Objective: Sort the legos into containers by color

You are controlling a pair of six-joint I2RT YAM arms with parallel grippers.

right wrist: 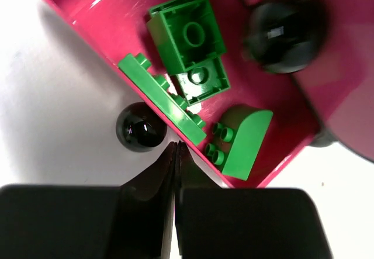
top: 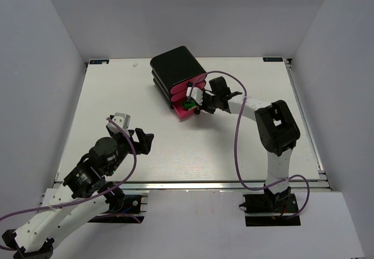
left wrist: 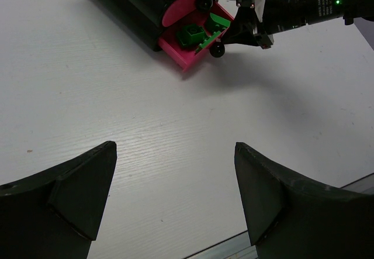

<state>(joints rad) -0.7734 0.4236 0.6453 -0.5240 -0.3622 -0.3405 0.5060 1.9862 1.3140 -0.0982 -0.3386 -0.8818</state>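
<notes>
**brickbot_fan:** So where are we? The right tool (right wrist: 176,148) has its fingers pressed together with nothing between them, tip just beside the black knob (right wrist: 139,127) of the bottom drawer (right wrist: 87,13). That drawer is pulled out of the black cabinet (top: 175,66), and all the green legos (right wrist: 186,34) I can see are lying inside it.

**yam_tinkerer:** Looks to me like the pink drawer is done and the next bit is pushing it shut. One thing to watch: the long flat plate (right wrist: 163,98) is propped along the front wall, and from the left wrist view its edge seems to ride up over the rim. Shove the drawer in fast and it could catch on the drawer above.

**brickbot_fan:** Nudge the plate down first?

**yam_tinkerer:** I'd try that. Or at least push slow and square on the front wall next to the knob, not on the round knob itself — closed fingers would likely slide off it.

**brickbot_fan:** And the left tool (left wrist: 175,154)?

**yam_tinkerer:** Spread wide, empty, hovering over the desk (left wrist: 87,95) well apart from the cabinet — fine where it is.
</notes>
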